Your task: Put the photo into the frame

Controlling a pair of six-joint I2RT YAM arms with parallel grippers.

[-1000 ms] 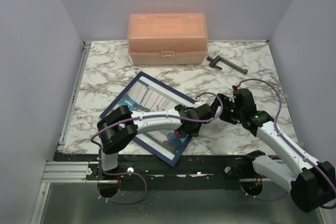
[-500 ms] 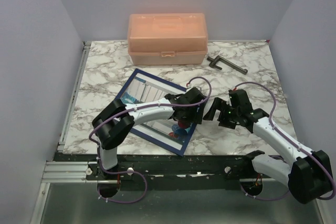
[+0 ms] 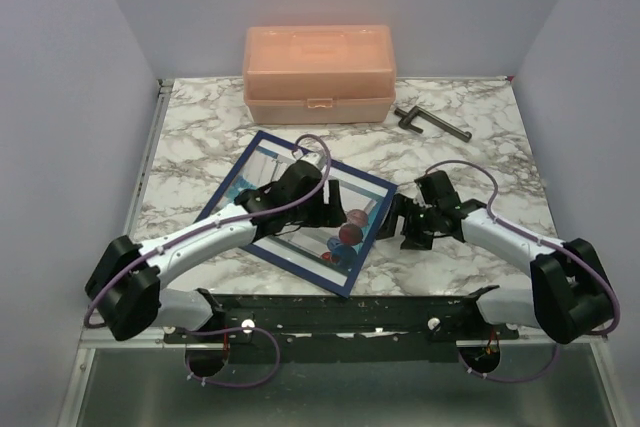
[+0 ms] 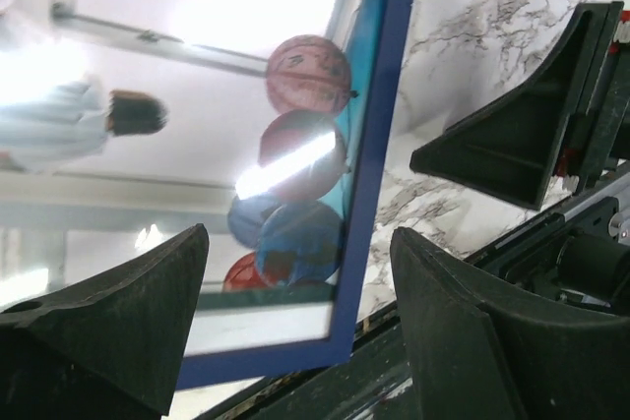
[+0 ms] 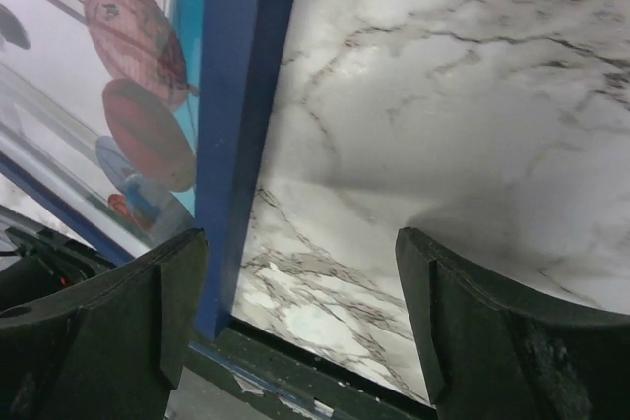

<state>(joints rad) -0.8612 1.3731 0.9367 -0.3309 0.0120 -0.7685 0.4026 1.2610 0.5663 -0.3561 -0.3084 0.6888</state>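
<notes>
Navy frame [image 3: 350,171] lies flat and face up on the marble table [image 3: 470,177], turned at an angle. The photo [image 4: 197,66] shows behind its glass, with the balloons [image 4: 307,74] toward the near corner. The print looks seated, and the step in hand is bringing the right gripper down to the frame's right edge as it starts to close.

The left gripper [image 4: 295,243] hovers over the middle of the frame, fingers spread with nothing between them. The right gripper [image 5: 300,243] hangs just beside the frame's right edge over bare marble, fingers likewise apart and empty.

To finish well, both should lift straight up, since a sideways drag could catch the thin edge and skid the frame on the smooth stone. Whether the backing is fastened cannot be told.

A peach box [image 3: 318,72] stands at the far edge, with a dark L-shaped tool [image 3: 432,124] to its right, both well apart from the frame. Pale lilac walls close three sides, and a black rail [image 3: 400,305] runs along the near edge.
</notes>
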